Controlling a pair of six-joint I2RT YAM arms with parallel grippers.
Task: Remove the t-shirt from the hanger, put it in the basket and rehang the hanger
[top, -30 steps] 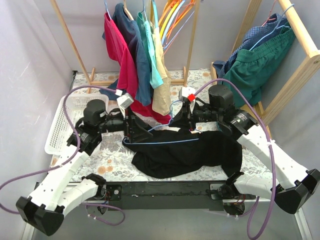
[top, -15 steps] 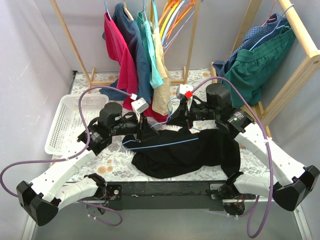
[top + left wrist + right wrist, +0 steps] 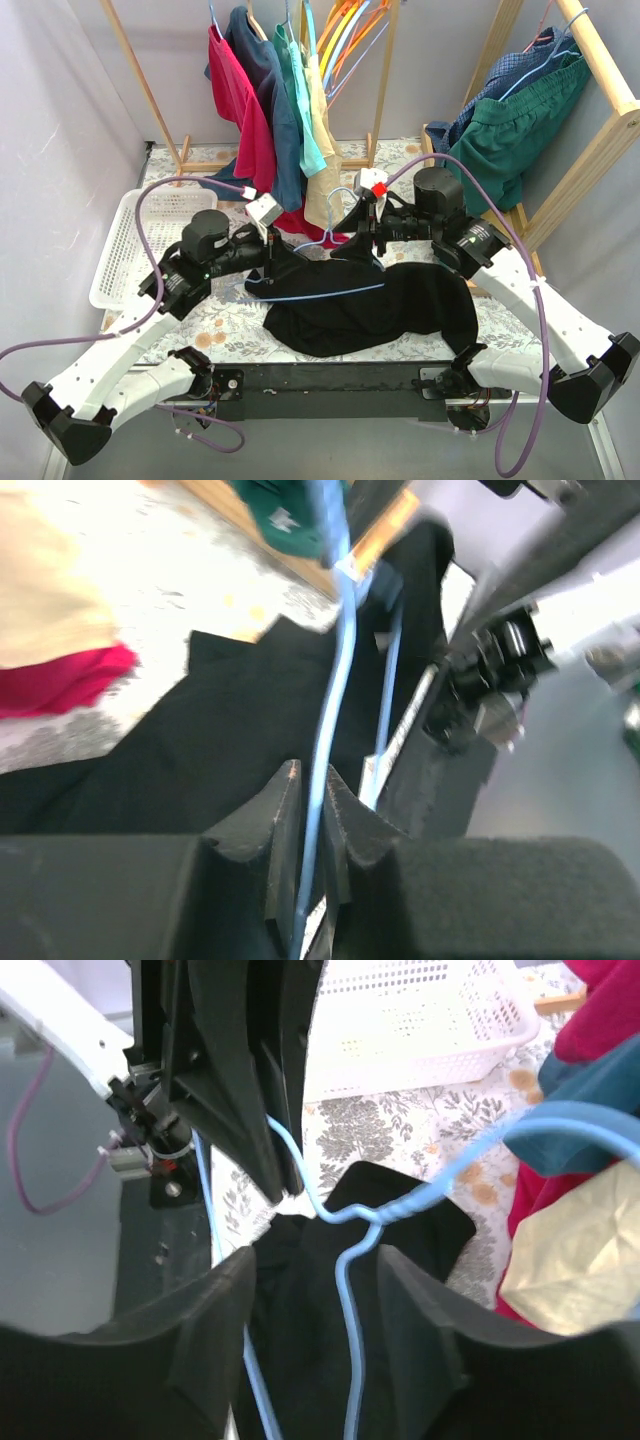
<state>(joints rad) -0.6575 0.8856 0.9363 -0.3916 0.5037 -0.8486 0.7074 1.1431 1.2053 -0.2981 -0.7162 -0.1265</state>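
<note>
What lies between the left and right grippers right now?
The blue hanger. The right wrist view shows its wire running from the shut left gripper into the open right gripper, above the black t-shirt.

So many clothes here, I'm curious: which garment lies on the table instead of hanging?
The black t-shirt, spread on the table with a light blue hanger across it. The colourful garments all hang from wooden racks.

floral table [image 3: 228,312] with black t-shirt [image 3: 385,310], white basket [image 3: 118,255]
</note>
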